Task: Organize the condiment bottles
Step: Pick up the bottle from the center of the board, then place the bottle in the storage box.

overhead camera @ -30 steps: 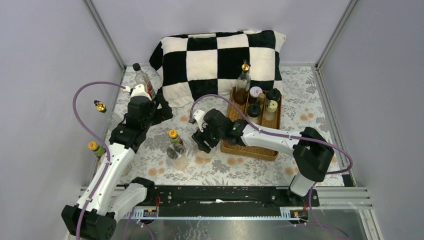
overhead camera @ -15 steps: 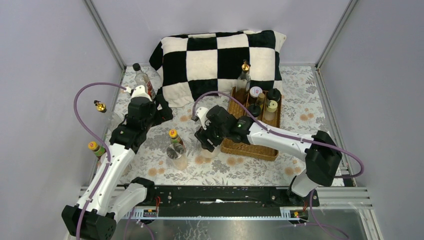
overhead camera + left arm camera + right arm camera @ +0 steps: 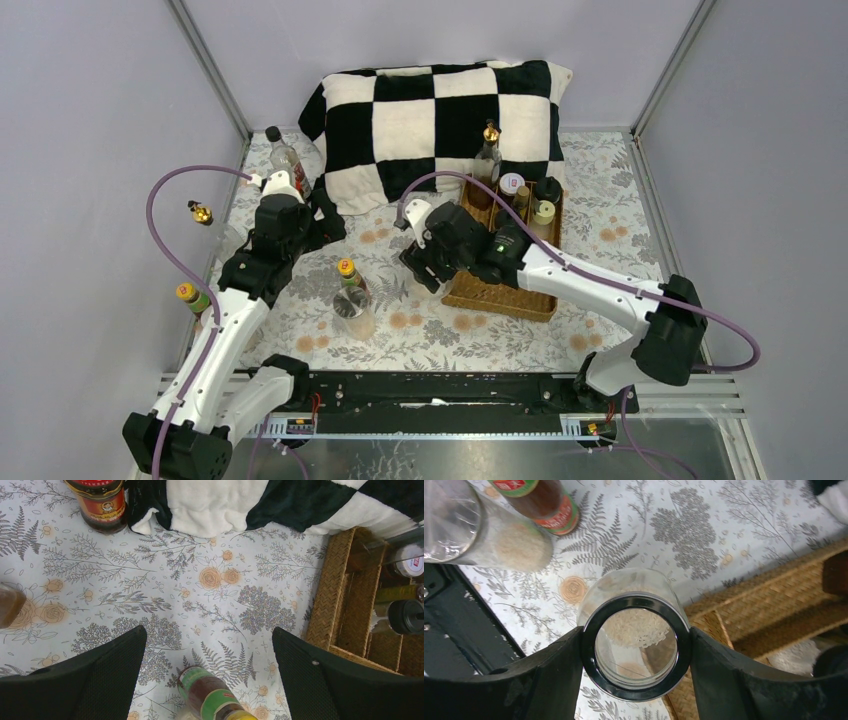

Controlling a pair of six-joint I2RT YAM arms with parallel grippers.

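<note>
My right gripper (image 3: 428, 268) is shut on a short clear jar (image 3: 634, 630) with a black-rimmed lid and pale grains inside. It hangs over the near left corner of the wicker tray (image 3: 505, 296). My left gripper (image 3: 208, 630) stands open above the cloth, and a green-labelled yellow-capped bottle (image 3: 212, 696) stands below, between its fingers. The tray holds a tall gold-topped bottle (image 3: 488, 155), a white-lidded jar (image 3: 511, 184) and black-capped jars (image 3: 548, 188). Another clear jar (image 3: 355, 312) and the yellow-capped bottle (image 3: 347, 271) stand mid-table.
A checkered pillow (image 3: 440, 110) lies at the back. A black-capped, red-labelled bottle (image 3: 283, 155), a gold-topped bottle (image 3: 200, 212) and a green bottle (image 3: 190, 295) stand along the left side. Frame rails run along the left and right table edges.
My right arm has carried the clear jar right and back, from the open cloth to the tray's near left corner. The left arm has not moved.
</note>
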